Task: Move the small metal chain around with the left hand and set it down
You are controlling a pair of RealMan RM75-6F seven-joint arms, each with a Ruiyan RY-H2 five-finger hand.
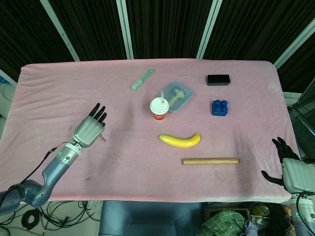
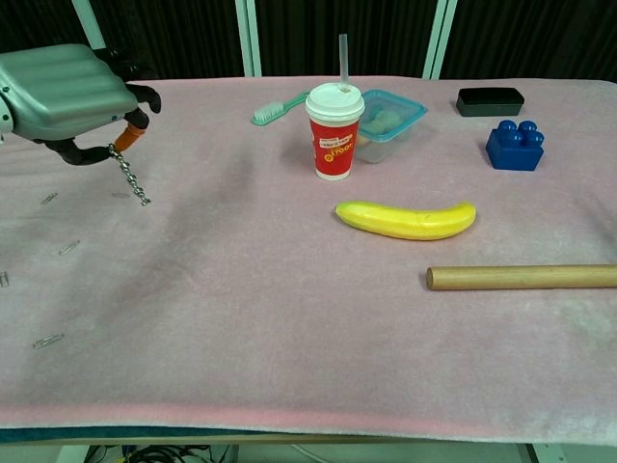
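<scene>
My left hand (image 1: 89, 129) (image 2: 69, 93) is raised above the left part of the pink table, its back toward the head camera. It pinches the end of the small metal chain (image 2: 130, 176) between thumb and a finger, and the chain hangs down free of the cloth. In the head view only a short bit of the chain (image 1: 104, 138) shows below the hand. My right hand (image 1: 288, 166) rests off the table's near right corner, fingers apart, holding nothing.
A red paper cup with a straw (image 2: 335, 132), a clear food box (image 2: 390, 111), a green toothbrush (image 2: 277, 108), a banana (image 2: 406, 219), a wooden rod (image 2: 522, 277), a blue brick (image 2: 514, 146) and a black box (image 2: 491, 100) lie centre and right. Paper clips (image 2: 46, 340) dot the left.
</scene>
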